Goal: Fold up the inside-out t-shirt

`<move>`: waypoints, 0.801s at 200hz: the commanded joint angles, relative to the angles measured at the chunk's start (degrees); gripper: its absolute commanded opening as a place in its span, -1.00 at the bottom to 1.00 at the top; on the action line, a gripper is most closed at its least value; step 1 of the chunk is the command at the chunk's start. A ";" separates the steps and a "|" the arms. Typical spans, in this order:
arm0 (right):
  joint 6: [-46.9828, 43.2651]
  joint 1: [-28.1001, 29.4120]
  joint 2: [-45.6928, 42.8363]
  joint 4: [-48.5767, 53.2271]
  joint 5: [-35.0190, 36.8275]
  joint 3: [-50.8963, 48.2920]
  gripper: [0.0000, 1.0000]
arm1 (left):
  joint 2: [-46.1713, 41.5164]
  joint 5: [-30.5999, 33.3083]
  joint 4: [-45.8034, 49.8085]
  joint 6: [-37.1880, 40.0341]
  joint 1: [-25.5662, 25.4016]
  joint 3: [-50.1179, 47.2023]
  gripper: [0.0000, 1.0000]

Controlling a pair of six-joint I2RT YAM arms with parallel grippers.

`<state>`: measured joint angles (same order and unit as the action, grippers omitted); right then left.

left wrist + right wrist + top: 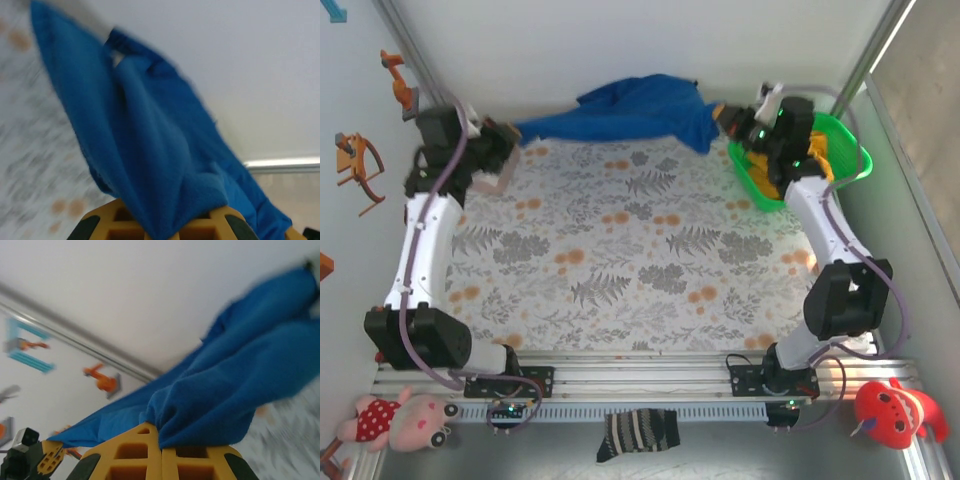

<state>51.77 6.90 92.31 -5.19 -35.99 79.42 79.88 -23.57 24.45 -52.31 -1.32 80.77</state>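
The inside-out t-shirt (pixel 640 112) spans the frame's top. The left gripper (pixel 510 133) clamps its left end; the right gripper (pixel 728 118), its right.

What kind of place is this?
Likely a robot test cell, not a home: two arms bolted to a metal rail, white enclosure walls, the left gripper and right gripper shut on a blue t-shirt.

White walls (pixel 620 40), leaf-patterned table cover (pixel 620 250)
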 commanded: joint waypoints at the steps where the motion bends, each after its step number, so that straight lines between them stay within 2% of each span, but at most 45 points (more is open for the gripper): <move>1: -1.53 0.13 2.25 -4.74 -0.61 -15.11 -1.00 | -6.65 1.38 -2.94 2.71 -1.73 -16.61 -1.00; 29: -5.44 0.31 5.00 -3.63 0.60 -26.35 -1.00 | -9.54 3.40 -3.72 4.81 -5.93 -30.68 -1.00; 64: -7.59 0.40 3.33 -0.42 2.06 -34.35 -1.00 | -12.50 4.75 -0.47 5.86 -10.82 -36.46 -1.00; 106: -11.36 0.47 -4.47 12.93 7.07 -34.96 -1.00 | -18.87 7.71 5.42 4.55 -17.55 -40.39 -1.00; 143: -14.12 0.40 -12.86 25.79 14.72 -34.50 -1.00 | -23.06 9.55 8.86 3.29 -18.83 -44.18 -1.00; 153: -14.37 0.39 -14.76 29.49 17.18 -34.46 -1.00 | -23.49 9.72 9.48 3.52 -18.81 -44.71 -0.71; 160: -14.62 0.36 -15.65 31.62 18.41 -34.42 -1.00 | -23.49 9.79 9.98 3.85 -18.84 -44.74 -0.59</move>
<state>39.90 6.96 80.07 14.28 -24.71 44.47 57.45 -15.27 29.95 -48.62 -19.86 37.04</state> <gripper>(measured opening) 0.047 0.096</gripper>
